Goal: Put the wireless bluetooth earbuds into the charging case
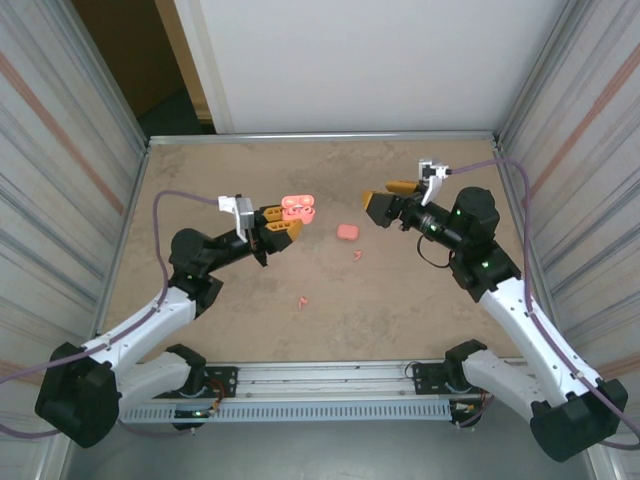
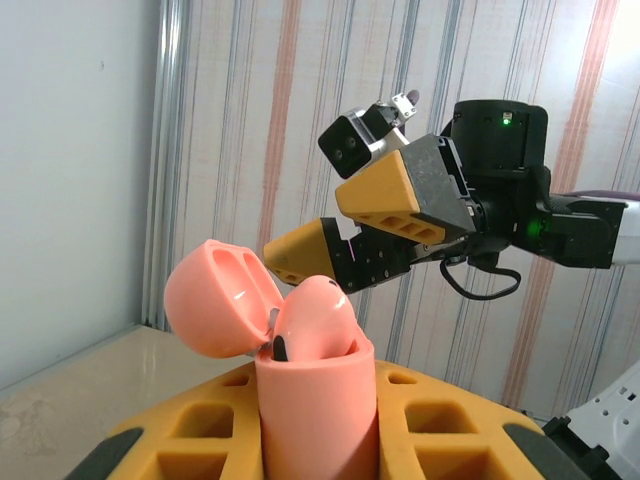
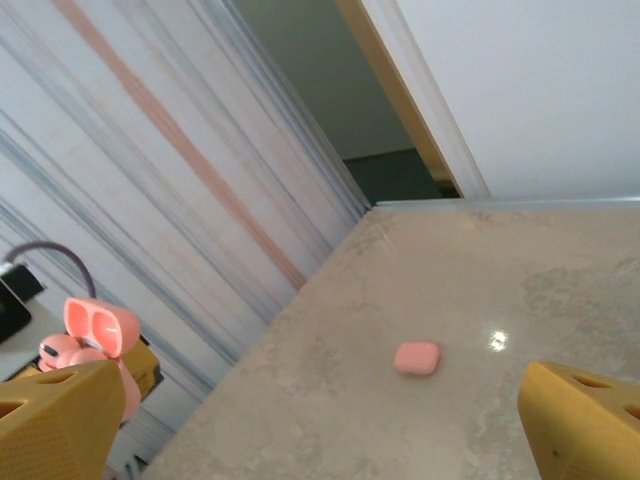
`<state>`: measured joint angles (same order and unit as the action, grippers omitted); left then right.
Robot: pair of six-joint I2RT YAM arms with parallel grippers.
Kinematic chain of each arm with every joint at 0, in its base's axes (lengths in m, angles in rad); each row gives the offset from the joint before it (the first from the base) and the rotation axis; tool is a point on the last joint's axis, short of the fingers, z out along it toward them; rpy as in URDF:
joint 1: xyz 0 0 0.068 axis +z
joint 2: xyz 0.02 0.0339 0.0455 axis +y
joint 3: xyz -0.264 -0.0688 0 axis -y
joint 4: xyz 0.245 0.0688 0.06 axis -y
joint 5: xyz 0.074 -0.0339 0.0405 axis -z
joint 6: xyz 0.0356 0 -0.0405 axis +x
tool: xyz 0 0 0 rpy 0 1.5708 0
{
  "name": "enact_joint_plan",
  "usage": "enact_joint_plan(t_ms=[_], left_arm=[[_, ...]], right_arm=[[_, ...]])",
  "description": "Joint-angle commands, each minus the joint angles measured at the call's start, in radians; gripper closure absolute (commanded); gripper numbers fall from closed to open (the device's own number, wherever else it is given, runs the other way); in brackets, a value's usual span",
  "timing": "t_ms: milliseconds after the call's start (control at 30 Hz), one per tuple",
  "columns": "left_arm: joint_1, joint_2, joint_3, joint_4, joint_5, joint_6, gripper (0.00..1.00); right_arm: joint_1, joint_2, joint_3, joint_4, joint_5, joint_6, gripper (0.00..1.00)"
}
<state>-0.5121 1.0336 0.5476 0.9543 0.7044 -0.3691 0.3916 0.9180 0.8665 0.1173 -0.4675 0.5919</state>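
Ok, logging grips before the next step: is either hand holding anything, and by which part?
The left hand is shut on the open pink case, gripping its lower body, lid flipped back. The right hand is open and empty.

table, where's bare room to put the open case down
Bare: the far strip of the table along the back wall, and the near-right patch between the loose earbud and the right arm. Crowded: the middle, around the closed case and another earbud.
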Motion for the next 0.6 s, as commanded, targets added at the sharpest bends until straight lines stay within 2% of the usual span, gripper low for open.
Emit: enact_joint_plan(t_ms=[0, 300, 567], left_arm=[[-0.005, 0.009, 0.025, 0.083, -0.013, -0.024, 1.0], [-0.006, 0.05, 0.026, 0.171, -0.007, -0.072, 1.0], [-0.014, 0.081, 0.039, 0.2, 0.013, -0.089, 1.0]], right_arm=[[-0.014, 0.009, -0.017, 0.145, -0.061, 0.133, 0.01], [-0.005, 0.108, -0.03, 0.313, -0.176, 0.27, 0.01], [0.053, 0.175, 0.007, 0.347, -0.241, 0.278, 0.01]])
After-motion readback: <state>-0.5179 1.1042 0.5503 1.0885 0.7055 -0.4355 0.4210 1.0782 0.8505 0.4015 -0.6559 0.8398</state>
